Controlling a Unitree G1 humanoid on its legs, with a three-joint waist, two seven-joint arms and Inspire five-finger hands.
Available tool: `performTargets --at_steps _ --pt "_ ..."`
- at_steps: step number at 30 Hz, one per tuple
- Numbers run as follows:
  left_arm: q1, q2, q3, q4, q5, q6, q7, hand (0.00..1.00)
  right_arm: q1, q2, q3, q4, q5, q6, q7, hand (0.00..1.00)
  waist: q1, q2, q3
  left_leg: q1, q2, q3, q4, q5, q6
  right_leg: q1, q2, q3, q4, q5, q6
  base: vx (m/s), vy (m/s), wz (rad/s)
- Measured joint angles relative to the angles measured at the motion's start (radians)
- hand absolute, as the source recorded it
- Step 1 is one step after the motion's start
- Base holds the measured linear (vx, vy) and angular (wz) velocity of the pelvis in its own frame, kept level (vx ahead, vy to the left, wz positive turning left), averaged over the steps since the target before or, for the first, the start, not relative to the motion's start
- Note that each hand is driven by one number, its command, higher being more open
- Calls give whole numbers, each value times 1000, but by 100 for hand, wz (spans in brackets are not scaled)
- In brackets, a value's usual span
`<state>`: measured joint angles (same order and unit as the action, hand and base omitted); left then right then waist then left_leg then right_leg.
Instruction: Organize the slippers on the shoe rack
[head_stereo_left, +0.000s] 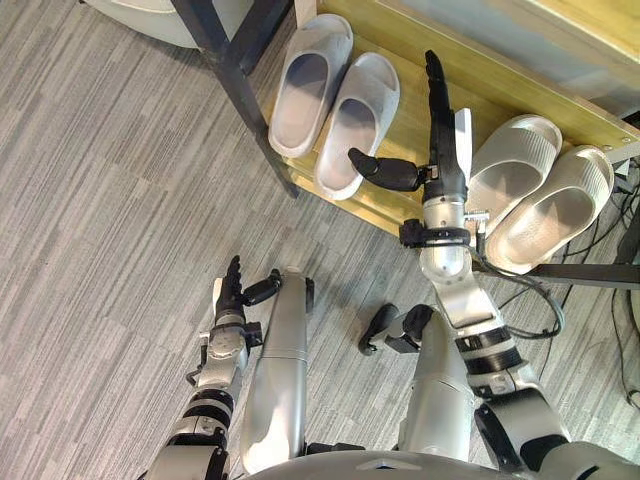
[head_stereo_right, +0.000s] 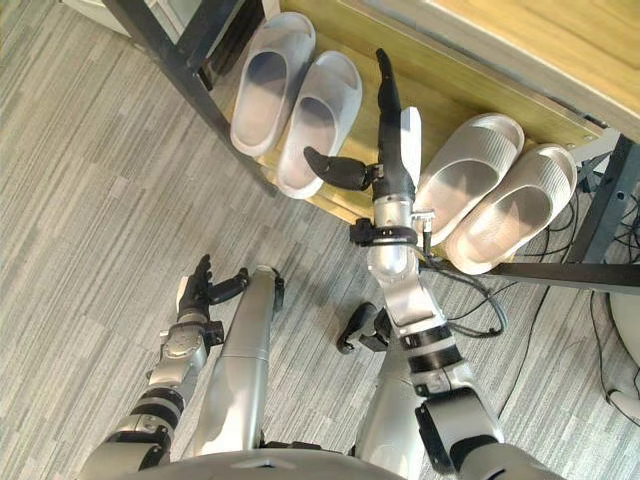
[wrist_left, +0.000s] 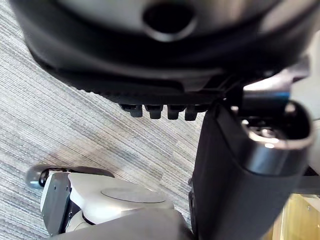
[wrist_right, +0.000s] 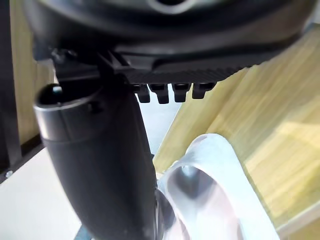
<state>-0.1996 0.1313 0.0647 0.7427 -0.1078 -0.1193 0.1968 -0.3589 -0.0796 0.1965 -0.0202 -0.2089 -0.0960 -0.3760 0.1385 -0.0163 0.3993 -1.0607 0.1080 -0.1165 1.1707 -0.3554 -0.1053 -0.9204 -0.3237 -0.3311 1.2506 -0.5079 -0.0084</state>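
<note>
Left eye view: shoe rack (head_stereo_left: 415, 95) is a wood shelf on a black frame across the far side. All four slippers are on it. Left pair (head_stereo_left: 335, 100) sits side by side at the far left, right pair (head_stereo_left: 535, 185) side by side at the right, toes in, heels at the near edge. Right hand (head_stereo_left: 440, 150) is in the gap between the pairs, fingers (head_stereo_left: 433, 80) straight and pressed together, thumb (head_stereo_left: 385, 172) splayed left toward the heel of the left pair's inner slipper. It holds nothing. My read is that a flat hand like this is for nudging, not grasping. Left hand (head_stereo_left: 232, 295) is low over the floor (head_stereo_left: 100, 220) on the near side, fingers relaxed, empty.

Right eye view: same layout. The pairs are well apart, and the right hand is just beside the right pair.

Left wrist view: fingers straight, thumb out, carpet past them.

Right wrist view: the thumb runs alongside a slipper heel (wrist_right: 215, 200) on the wood. Cannot tell if it is touching or just beside.

Judgement: nearly done, likely just squaring up the left pair.
</note>
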Motion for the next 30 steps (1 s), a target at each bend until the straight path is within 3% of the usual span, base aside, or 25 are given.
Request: performTargets --at_steps 9,21,30 --pt "20 -2 16 -1 2 15 3 100 181 123 60 16 293 -30 104 100 -10 -5 -8 41 5 6 -18 -3 -3 36 5 1 -15 -2 4 4 -1 -1" --pt "24 -19 41 0 2 24 22 100 155 140 84 165 525 -55 176 100 -9 -6 -9 71 4 8 -49 -2 -5 67 8 -6 -46 3 1 3 -1 0" --pt "22 -21 42 1 2 23 21 100 46 135 101 235 570 -60 170 100 -10 -6 -9 70 -6 -1 -83 19 -16 68 2 -23 -60 3 1 25 -10 5"
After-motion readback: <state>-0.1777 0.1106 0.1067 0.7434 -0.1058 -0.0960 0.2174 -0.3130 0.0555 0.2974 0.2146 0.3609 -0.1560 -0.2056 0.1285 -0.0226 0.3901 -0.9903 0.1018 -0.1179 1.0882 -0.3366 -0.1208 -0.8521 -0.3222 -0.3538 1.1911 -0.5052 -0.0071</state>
